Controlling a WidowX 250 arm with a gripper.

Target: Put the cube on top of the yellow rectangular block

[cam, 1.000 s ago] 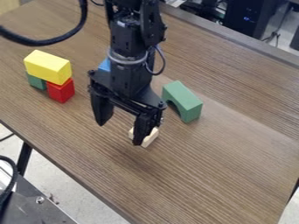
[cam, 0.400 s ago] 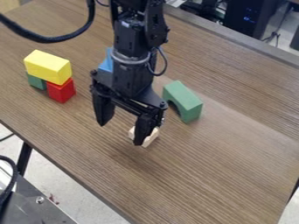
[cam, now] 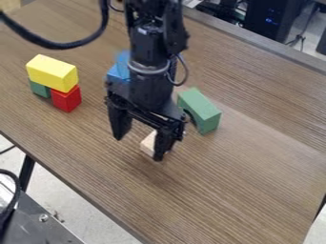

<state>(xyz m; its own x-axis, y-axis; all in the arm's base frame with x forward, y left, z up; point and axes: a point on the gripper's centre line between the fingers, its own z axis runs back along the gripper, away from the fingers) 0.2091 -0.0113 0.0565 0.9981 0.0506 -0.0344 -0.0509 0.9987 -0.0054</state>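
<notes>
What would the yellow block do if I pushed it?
The yellow rectangular block probably won't roll, because its sides are flat. A sideways push might slide or tip it off, since it sits up on the red block and a green block.

- The table (cam: 235, 181) has a wood-grain surface, smooth, with a faint sheen.
- The yellow block (cam: 51, 71) looks smooth, its paint satin.
- The red block (cam: 66, 99) and green arch (cam: 202, 110) look smooth and painted, more matt.
- The pale block (cam: 147, 144) resembles bare wood.
- The gripper (cam: 139, 147) looks like matt black plastic.
- The bolt (cam: 44, 218) is shiny metal.
</notes>
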